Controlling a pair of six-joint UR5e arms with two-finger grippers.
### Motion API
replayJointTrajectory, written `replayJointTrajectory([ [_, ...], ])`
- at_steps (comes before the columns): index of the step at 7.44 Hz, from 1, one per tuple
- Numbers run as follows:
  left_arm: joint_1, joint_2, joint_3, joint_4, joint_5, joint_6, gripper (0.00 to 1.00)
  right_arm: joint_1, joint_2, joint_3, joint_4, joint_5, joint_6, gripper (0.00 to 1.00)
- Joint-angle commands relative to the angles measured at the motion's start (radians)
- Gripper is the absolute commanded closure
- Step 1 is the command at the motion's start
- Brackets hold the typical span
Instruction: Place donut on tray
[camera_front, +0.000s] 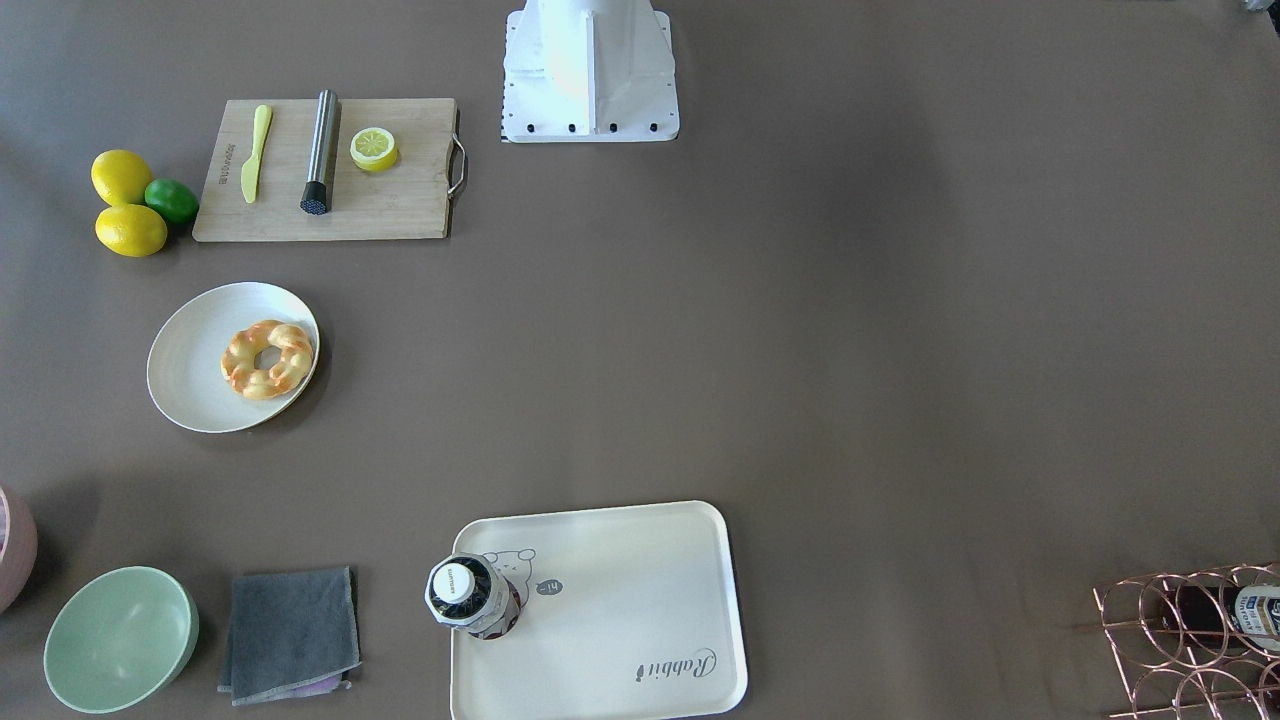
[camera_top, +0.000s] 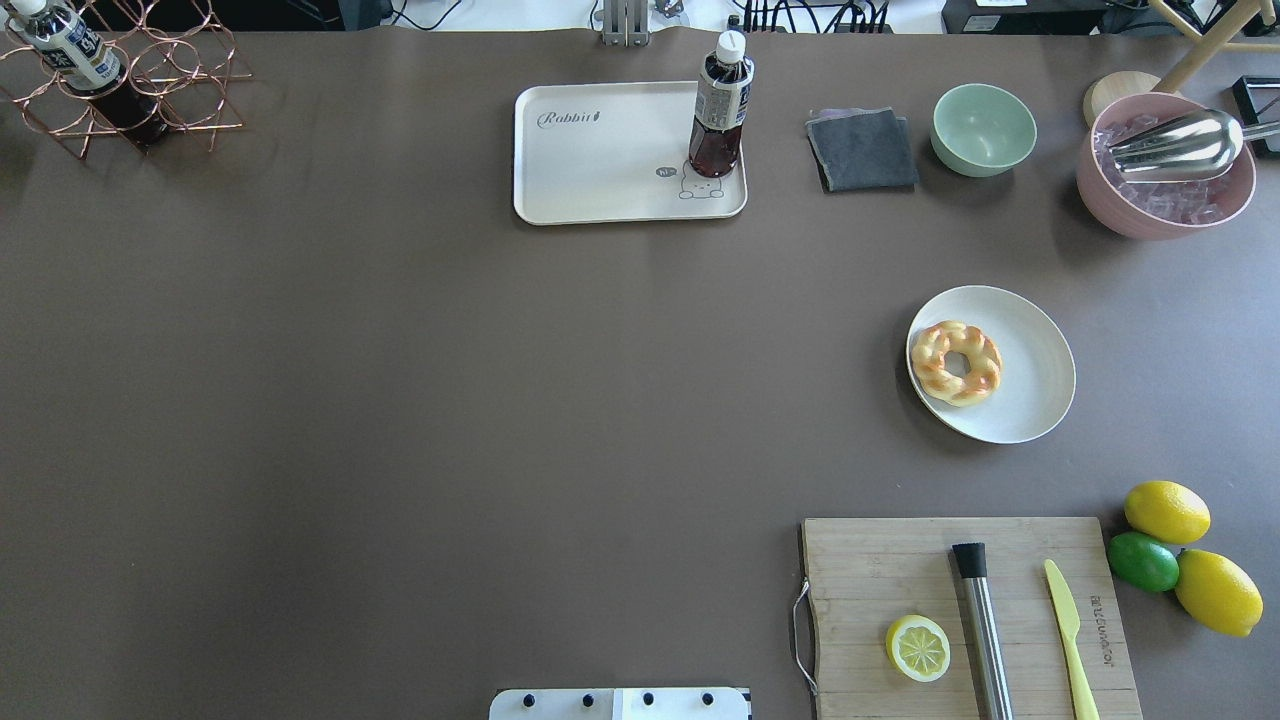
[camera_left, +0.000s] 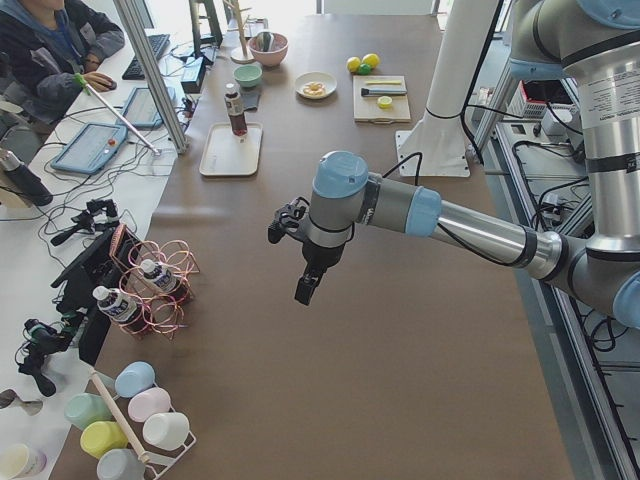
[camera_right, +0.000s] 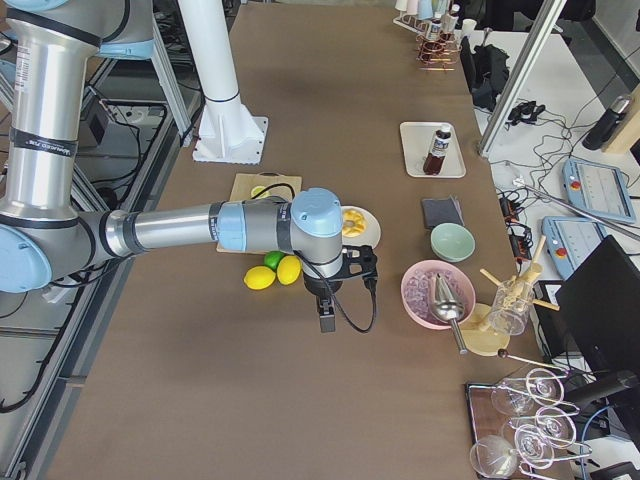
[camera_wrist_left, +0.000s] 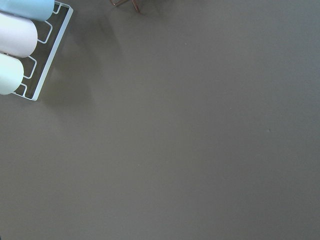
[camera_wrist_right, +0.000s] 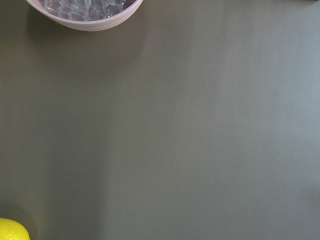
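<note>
The golden twisted donut (camera_front: 267, 359) lies on a round white plate (camera_front: 190, 370); it also shows in the overhead view (camera_top: 955, 362). The cream tray (camera_front: 620, 620) with the bear drawing and "Rabbit" script lies at the table's far edge in the overhead view (camera_top: 600, 170). A dark drink bottle (camera_top: 720, 105) stands on its bear corner. My left gripper (camera_left: 306, 290) hangs over bare table far from both, seen only in the exterior left view. My right gripper (camera_right: 326, 320) hangs beyond the lemons, seen only in the exterior right view. I cannot tell whether either is open or shut.
A wooden cutting board (camera_top: 900, 570) carries a lemon half (camera_top: 918, 648), a steel muddler and a yellow knife. Two lemons and a lime (camera_top: 1143, 561) lie beside it. A grey cloth (camera_top: 862, 150), a green bowl (camera_top: 984, 129), a pink ice bowl (camera_top: 1160, 210) and a copper bottle rack (camera_top: 120, 90) line the far edge.
</note>
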Motion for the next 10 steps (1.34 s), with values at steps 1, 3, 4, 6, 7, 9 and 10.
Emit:
replayJointTrajectory([
  [1,-0.001,0.000,-0.003,0.000,-0.002,0.001,0.02,0.000,-0.014,0.008,0.000,0.001,-0.001,0.00],
  [3,0.000,0.000,0.000,0.000,-0.002,0.001,0.02,0.000,-0.033,0.017,0.002,0.001,-0.002,0.00],
  [4,0.000,0.000,-0.001,-0.001,-0.002,0.001,0.02,0.000,-0.045,0.021,0.000,0.001,-0.004,0.00],
  [6,-0.001,-0.002,-0.009,-0.002,-0.002,0.001,0.02,0.003,-0.102,0.065,0.000,0.003,-0.002,0.00],
  [7,-0.003,0.001,-0.017,0.000,-0.002,-0.001,0.02,0.006,-0.114,0.099,0.002,0.005,-0.001,0.00],
  [9,-0.001,0.000,-0.017,-0.002,-0.002,-0.002,0.02,0.003,-0.126,0.089,0.002,0.024,0.011,0.00],
  [10,-0.001,0.000,-0.018,-0.002,-0.002,-0.001,0.02,-0.003,-0.117,0.086,0.000,0.026,0.016,0.00],
])
